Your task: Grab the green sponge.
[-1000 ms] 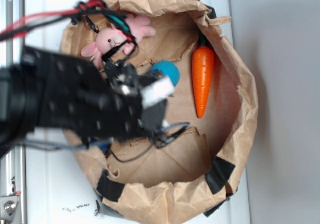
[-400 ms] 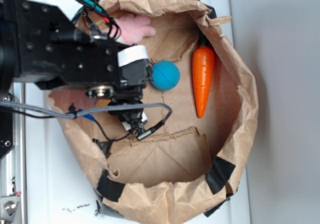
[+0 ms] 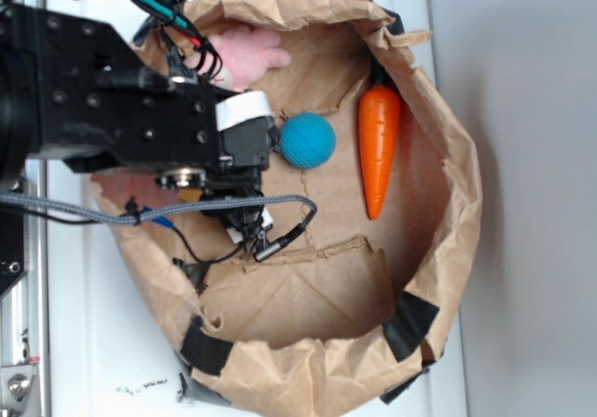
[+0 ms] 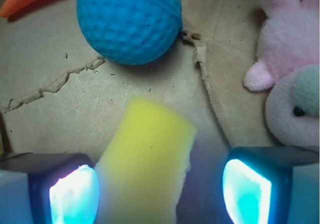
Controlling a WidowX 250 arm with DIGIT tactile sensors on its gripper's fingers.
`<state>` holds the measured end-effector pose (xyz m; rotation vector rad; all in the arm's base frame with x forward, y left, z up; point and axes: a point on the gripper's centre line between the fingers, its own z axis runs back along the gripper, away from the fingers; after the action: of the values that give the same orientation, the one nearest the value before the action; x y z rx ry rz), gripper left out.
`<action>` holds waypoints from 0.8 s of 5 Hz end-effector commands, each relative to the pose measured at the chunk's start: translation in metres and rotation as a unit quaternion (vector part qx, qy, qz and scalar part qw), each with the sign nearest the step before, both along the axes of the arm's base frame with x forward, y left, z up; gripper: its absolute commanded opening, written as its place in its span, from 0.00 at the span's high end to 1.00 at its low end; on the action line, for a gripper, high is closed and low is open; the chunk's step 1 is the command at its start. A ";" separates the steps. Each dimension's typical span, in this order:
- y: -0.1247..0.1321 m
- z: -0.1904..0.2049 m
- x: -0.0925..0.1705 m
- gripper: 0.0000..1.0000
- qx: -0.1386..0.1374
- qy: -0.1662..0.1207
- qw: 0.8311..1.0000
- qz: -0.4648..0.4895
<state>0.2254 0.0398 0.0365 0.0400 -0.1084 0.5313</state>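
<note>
A rolled-down brown paper bag [image 3: 438, 137] sits on a white tabletop [image 3: 522, 202], its creased floor holding everything. The jaws of the gripper [image 4: 160, 189] stand open, the yellow green sponge [image 4: 145, 164] lying between them, close to the left one. The blue ball [image 4: 127, 18] lies just ahead, the carrot [image 3: 379, 146] beyond, the pink plush [image 4: 287, 68] alongside. Bare floor opens toward the bag's lower wall.

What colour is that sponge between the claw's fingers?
Yellow, not green. The sponge shows best in the wrist view.
</note>
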 end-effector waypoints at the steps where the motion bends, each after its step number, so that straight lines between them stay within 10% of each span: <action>1: 0.003 -0.003 0.009 0.00 -0.058 0.027 0.997 -0.033; 2: 0.003 -0.023 0.010 0.00 -0.075 0.021 0.996 -0.048; 3: 0.002 -0.030 0.008 1.00 -0.054 0.010 0.998 -0.038; 4: 0.003 -0.029 0.010 1.00 -0.049 -0.003 0.998 -0.027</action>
<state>0.2331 0.0388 0.0097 -0.0593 -0.0678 0.4886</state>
